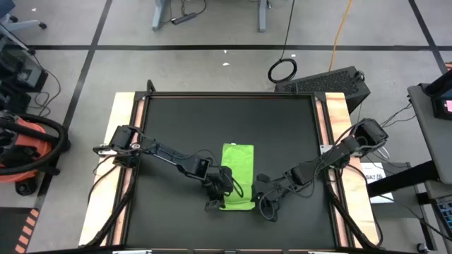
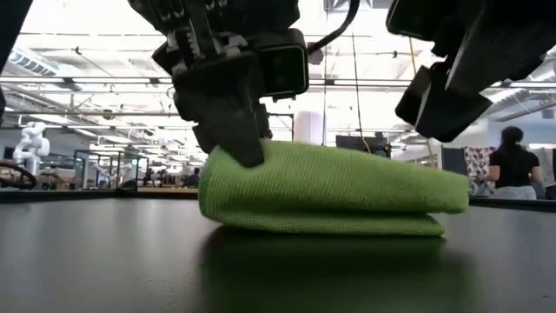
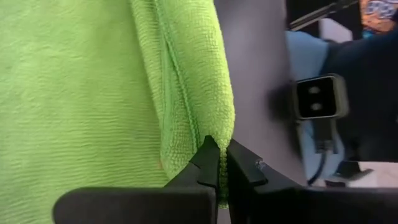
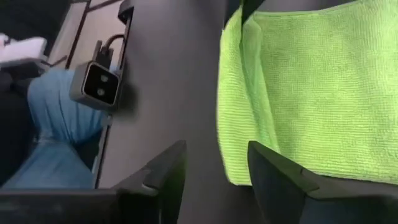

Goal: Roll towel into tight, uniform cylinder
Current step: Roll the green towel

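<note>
Left claw [image 3: 222, 163] pinching towel [image 1: 237, 176] edge at its near end, fingers pressed together on the cloth; right claw [image 4: 214, 167] spread, just beside towel's right edge, holding nothing; one lime-green towel, folded over, long axis running near-to-far, centre of black mat [image 1: 176, 120] on bench [image 1: 123, 113]; one person [image 2: 512, 165] in room behind.

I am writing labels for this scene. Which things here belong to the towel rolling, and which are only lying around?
Belong to the job:
- towel, folded on the black mat
- left gripper, shut on the towel's edge
- right gripper, open beside the towel

Only lying around:
- cable loop on the floor
- orange vacuum
</note>
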Robot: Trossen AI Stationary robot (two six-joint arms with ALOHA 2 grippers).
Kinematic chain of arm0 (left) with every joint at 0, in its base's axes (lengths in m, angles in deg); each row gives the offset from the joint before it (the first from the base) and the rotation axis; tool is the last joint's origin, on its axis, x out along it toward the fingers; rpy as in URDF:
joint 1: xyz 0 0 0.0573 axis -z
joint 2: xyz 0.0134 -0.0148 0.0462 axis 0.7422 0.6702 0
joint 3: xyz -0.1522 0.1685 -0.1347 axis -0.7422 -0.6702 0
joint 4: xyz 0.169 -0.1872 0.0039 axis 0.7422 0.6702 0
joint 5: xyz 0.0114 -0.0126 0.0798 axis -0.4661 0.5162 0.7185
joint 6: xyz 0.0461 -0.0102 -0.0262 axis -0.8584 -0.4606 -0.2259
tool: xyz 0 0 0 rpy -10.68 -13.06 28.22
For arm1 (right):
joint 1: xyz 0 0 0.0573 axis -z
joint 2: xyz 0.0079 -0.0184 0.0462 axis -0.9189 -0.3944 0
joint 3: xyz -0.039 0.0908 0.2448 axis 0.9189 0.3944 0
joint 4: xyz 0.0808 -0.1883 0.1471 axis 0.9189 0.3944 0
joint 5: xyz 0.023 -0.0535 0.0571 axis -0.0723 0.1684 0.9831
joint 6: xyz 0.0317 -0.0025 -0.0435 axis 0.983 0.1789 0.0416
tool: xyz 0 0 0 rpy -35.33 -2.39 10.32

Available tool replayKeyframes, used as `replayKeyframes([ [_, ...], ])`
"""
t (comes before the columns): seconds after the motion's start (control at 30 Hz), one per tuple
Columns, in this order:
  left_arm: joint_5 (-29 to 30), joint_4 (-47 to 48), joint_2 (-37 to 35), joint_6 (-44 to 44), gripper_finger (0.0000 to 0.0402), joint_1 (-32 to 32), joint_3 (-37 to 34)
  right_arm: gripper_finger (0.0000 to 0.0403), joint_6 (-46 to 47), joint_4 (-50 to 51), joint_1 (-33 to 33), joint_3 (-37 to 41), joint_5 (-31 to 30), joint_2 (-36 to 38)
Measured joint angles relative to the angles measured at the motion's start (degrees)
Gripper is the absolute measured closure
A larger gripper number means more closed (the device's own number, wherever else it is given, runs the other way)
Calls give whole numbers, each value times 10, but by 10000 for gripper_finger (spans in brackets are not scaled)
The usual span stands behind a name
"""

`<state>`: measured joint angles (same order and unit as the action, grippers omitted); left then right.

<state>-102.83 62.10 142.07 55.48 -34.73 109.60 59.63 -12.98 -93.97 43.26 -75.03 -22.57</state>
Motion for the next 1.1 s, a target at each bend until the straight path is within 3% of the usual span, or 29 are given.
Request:
replayKeyframes([
  [0.2, -30, -31, -4, 1, 391, 7, -1, 254, -71, 2, -30, 0, -30, 1],
  [0.53, -45, -48, -4, 0, 391, 15, 0, 190, -142, -5, -106, 0, -177, -9],
  [0.77, -33, -56, -4, 6, 391, 15, -1, 188, -119, -9, -147, 0, -245, -60],
  [0.93, -25, -66, -4, 14, 391, 15, 0, 194, -120, -72, -163, 0, -294, -95],
  [1.1, -10, -61, -4, 21, 391, 17, 0, 195, -115, -89, -169, -1, -302, -117],
])
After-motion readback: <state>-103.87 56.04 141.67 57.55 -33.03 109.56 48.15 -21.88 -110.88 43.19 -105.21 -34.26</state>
